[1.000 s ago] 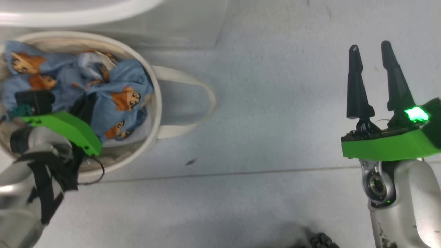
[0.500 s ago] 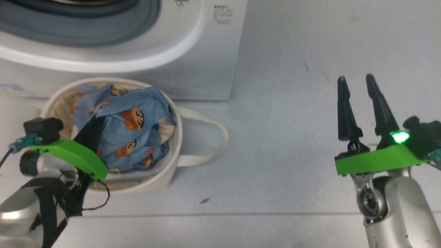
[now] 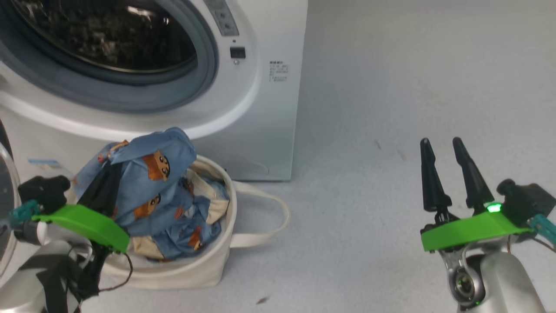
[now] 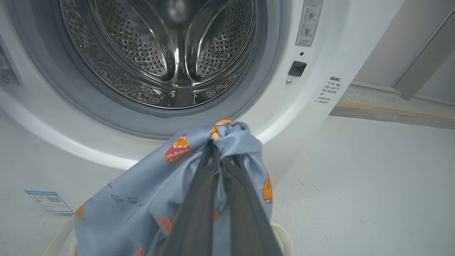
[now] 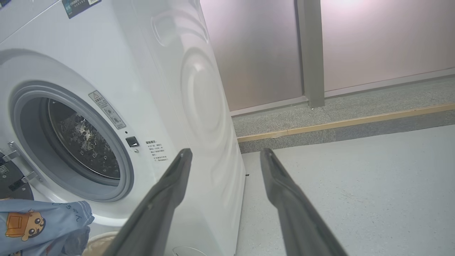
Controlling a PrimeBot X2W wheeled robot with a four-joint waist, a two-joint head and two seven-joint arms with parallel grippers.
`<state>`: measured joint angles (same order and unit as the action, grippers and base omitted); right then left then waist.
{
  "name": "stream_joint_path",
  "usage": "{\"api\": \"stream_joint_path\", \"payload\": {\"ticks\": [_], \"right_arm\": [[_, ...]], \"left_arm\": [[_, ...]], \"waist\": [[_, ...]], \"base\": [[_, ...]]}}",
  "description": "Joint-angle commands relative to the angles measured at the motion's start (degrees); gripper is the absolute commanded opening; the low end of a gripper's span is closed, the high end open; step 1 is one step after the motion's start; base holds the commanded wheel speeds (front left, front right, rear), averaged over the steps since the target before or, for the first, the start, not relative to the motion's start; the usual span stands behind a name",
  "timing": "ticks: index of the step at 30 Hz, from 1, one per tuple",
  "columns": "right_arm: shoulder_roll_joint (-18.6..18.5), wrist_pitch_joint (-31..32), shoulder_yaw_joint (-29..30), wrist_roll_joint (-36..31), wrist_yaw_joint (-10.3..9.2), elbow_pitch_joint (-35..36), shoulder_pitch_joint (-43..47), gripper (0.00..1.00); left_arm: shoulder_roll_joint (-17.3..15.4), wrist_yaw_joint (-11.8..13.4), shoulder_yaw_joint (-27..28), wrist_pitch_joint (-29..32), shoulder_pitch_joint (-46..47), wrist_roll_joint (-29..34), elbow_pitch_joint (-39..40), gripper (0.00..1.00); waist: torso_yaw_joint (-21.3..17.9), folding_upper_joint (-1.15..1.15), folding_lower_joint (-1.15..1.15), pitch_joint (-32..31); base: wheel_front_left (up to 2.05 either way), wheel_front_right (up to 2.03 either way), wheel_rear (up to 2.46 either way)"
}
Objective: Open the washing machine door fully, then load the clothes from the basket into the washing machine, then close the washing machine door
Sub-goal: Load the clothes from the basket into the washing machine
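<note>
My left gripper (image 4: 223, 153) is shut on a bunch of the light blue printed clothes (image 4: 142, 202), holding it up just before the washing machine (image 3: 260, 108). Its steel drum (image 4: 167, 53) stands open and bare. In the head view the clothes (image 3: 152, 191) rise in a peak out of the cream basket (image 3: 204, 269), with my left gripper (image 3: 104, 187) buried in the fabric. A sliver of the open door (image 3: 5, 191) shows at the far left. My right gripper (image 3: 441, 141) hovers open over the floor, far to the right, holding nothing.
The basket's looped handle (image 3: 269, 217) lies on the grey floor (image 3: 369, 108) to its right. A wall and a raised kerb (image 5: 337, 124) run behind the washer. A blue sticker (image 3: 43, 164) sits low on the washer front.
The head camera has tilted up, bringing the drum opening into view. My left gripper has lifted the blue garment higher out of the basket. The right gripper stays open.
</note>
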<state>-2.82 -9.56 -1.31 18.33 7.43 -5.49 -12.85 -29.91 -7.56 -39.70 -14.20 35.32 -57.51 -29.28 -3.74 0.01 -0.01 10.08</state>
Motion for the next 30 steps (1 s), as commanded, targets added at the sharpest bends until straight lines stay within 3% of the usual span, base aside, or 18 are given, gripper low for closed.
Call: {"api": "stream_joint_path", "payload": {"ticks": [1, 19, 30], "right_arm": [[-0.1, 0.1, -1.3, 0.4, 0.06, 1.5, -0.1, 1.0], [-0.1, 0.8, -1.5, 1.1, 0.06, 1.9, 1.5, 1.0], [-0.1, 0.7, -1.3, 1.0, 0.06, 3.7, -0.1, 1.0]], "left_arm": [[-2.3, 0.1, 3.4, -0.8, 1.0, 1.0, 1.7, 0.0], [-1.0, 0.9, 12.5, -0.8, -5.1, 8.8, 6.7, 0.0], [-3.8, 0.3, 15.0, -0.3, 6.2, 8.4, 3.3, 0.0]], "waist": [[-0.2, -0.01, 0.01, -1.8], [-1.2, -0.01, 0.01, -3.8], [-2.0, -0.01, 0.01, 1.3]], "base": [[0.0, 0.0, 0.0], [0.0, 0.0, 0.0], [0.0, 0.0, 0.0]]}}
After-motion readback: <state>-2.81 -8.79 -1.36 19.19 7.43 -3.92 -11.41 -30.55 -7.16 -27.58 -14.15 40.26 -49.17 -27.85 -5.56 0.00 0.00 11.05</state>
